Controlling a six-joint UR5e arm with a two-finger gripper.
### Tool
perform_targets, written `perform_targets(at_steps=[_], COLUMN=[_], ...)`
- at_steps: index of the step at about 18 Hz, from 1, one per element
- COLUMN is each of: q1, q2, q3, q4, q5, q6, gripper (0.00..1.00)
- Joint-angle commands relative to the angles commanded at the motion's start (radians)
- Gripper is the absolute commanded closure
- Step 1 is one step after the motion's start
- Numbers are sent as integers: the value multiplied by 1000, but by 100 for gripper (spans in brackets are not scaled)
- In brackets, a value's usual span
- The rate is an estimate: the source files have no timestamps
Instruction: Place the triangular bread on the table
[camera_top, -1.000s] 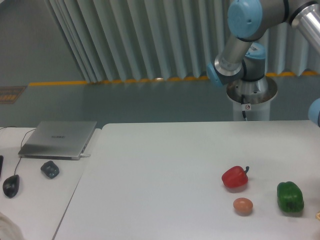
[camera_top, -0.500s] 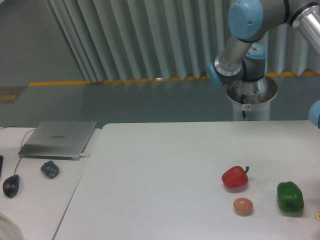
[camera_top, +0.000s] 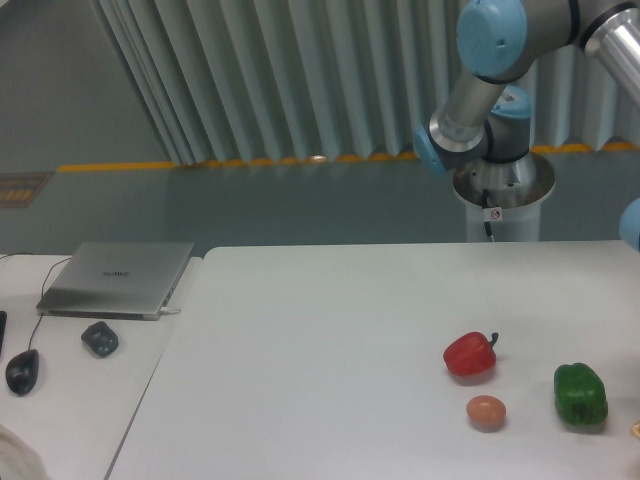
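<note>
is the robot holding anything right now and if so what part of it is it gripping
It cannot be told: the gripper is out of view past the right edge. Only arm joints show. The red pepper lies free on the table.

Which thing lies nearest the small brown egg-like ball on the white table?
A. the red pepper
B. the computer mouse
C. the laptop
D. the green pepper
A. The red pepper sits just above the ball, closer than the green pepper; the laptop and mouse are far left.

Smooth matt white table (camera_top: 330, 340); glossy plastic-looking red pepper (camera_top: 469, 355) and green pepper (camera_top: 580, 394).
</note>
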Motion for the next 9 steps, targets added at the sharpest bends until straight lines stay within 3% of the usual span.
perform_targets(at_steps=[1,4,5,9], q1=[-2,-2,-2,0], q2=[-2,0,0,6], q3=[0,2,2,6], q4=[0,0,-2,-6], q5=[3,3,3,-5], q6=[-6,-8,-18,-38], gripper=[59,66,76,77])
